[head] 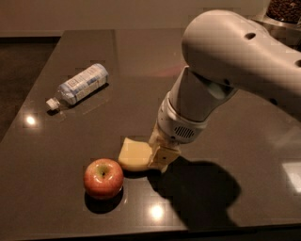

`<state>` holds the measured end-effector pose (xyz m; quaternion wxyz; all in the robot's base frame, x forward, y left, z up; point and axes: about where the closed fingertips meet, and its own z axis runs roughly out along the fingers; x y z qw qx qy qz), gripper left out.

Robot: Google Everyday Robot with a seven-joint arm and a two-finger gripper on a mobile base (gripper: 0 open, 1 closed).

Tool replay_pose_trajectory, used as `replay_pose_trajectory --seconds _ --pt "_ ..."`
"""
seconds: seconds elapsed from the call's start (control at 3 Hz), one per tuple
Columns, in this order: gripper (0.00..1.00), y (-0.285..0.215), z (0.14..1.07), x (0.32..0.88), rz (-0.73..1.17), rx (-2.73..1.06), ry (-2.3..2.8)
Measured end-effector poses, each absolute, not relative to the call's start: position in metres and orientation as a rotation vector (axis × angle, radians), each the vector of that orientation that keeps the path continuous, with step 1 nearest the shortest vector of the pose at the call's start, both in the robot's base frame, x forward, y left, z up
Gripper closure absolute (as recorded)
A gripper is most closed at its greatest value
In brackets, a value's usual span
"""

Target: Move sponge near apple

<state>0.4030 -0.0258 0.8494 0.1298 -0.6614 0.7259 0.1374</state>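
The pale yellow sponge lies low at the table's front centre, just right of and behind the red apple, almost touching it. My gripper comes down from the white arm at the right and is opening at the sponge's right end. One yellowish finger pad shows; the other is hidden behind the sponge. The apple sits upright with its stem dimple up.
A plastic water bottle lies on its side at the back left of the dark glossy table. The table's front edge runs some way below the apple. A bowl of dark contents stands at the far right corner.
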Motion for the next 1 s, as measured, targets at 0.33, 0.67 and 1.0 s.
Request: replay_pose_trajectory --seconds 0.33,0.67,1.0 --pt "0.59 -0.0252 0.85 0.4027 0.397 -1.923 2.108" --pt "0.28 -0.0241 0.8507 0.4022 0.394 -1.926 2.104" --pt "0.05 -0.0233 0.8512 0.4017 0.392 -1.928 2.102"
